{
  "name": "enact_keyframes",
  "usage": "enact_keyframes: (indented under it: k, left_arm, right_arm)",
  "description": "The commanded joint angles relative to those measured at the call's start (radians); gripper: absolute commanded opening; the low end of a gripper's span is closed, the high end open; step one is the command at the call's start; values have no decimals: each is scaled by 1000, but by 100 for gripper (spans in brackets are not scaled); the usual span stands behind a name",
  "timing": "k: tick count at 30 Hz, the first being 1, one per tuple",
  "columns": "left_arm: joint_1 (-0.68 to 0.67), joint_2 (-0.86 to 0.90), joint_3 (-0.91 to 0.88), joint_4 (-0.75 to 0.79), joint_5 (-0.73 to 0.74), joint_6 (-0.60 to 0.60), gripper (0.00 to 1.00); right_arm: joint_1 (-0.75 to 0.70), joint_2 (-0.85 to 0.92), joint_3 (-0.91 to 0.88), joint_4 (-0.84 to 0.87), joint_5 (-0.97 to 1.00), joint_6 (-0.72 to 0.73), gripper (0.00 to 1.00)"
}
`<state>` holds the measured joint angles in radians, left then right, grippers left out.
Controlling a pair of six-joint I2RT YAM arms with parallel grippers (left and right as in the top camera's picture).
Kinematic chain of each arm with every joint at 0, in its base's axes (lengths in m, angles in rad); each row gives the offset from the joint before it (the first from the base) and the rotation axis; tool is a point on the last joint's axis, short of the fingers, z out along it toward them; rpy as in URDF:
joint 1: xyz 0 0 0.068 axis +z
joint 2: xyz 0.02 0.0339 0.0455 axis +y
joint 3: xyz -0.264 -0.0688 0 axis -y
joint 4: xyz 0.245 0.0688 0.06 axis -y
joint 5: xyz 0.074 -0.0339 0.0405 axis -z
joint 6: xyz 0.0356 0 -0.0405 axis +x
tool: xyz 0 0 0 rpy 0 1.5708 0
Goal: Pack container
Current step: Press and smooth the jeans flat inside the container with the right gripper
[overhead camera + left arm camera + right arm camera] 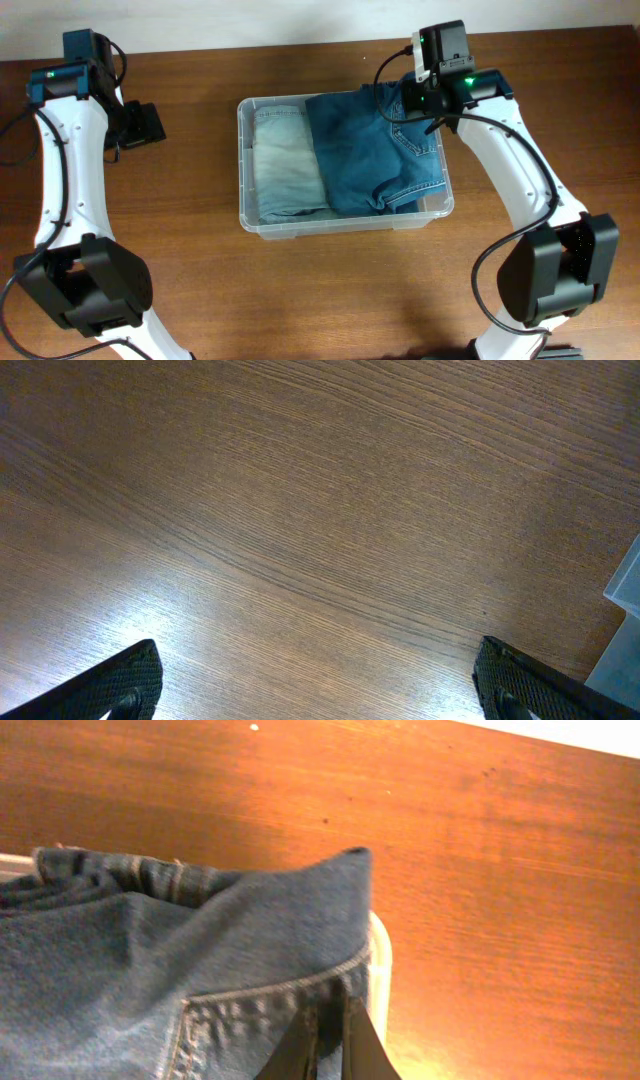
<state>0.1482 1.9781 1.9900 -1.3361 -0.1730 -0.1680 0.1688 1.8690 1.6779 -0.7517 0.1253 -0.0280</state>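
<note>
The container [340,226] is a rectangular bin of clear, glossy plastic with rounded corners and a rolled rim. It sits upright, mouth up, in the middle of the counter [330,300] between the two arms. In the overhead view its long axis runs left to right, parallel to the counter's far edge.

Inside, two folded denim garments lie side by side with their lengths across the short axis. The pale light-wash jeans [285,165] fill the end nearer the left arm. The dark blue jeans [375,150], thicker and more rumpled, fill the rest, and a stitched back pocket shows on them.

At the far corner nearest the right arm, a fold of the dark denim stands in a peak above the rim. There the right gripper [325,1042] has its jaws pressed together on the dark denim, just by the stitched pocket seam.

The left gripper [318,685] hangs well apart from the bin, with its ribbed black jaws spread wide over bare wood. The counter is brown woodgrain, smooth, with a soft sheen under the light
</note>
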Motion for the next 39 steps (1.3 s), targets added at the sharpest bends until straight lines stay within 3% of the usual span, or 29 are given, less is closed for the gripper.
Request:
enact_keyframes:
  k: [1,13,23,30,39]
  left_arm:
    - [-1,-24,13,-1,-8,2,99]
    - [-1,-24,13,-1,-8,2,99]
    - [-1,-24,13,-1,-8,2,100]
    - [-1,-24,13,-1,-8,2,99]
    - [-1,-24,13,-1,-8,2,99]
  right_arm:
    - [4,55,14,5,-59,-2,4]
    - [16,243,14,-50,-122,-2,4]
    - [21,211,17,-135,-123,-2,4]
    - [21,104,128,-206,-121,-3,4]
    - [19,22,174,-481,-114,3,4]
